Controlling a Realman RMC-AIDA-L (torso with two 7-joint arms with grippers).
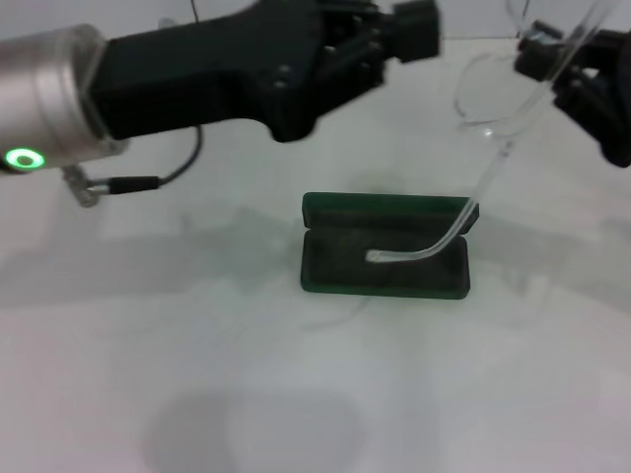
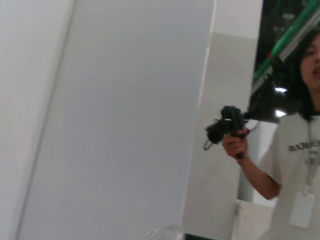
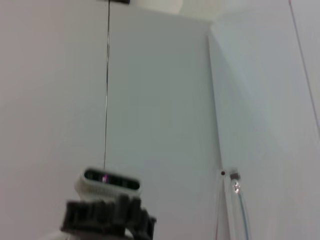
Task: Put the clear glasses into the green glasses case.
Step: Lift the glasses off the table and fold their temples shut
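Green glasses case [image 1: 385, 258] lies open on worktop [image 1: 197, 374]; right tool [image 1: 567, 69] grips clear glasses [image 1: 493, 158], one arm tip in the air above case; left tool [image 1: 394, 34] state indeterminate

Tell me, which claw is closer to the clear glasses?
The right claw: it holds the clear glasses up, one arm's tip in the air above the open green case. The left claw hangs off to the side, apart from them.

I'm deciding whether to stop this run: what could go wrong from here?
The clear glasses hang from the right gripper with one arm's tip in the air above the open green glasses case; lowering could jam or bend that arm. The arm crosses the case's right end, so the frame may land half outside. The left gripper hovers close, risking a bump.
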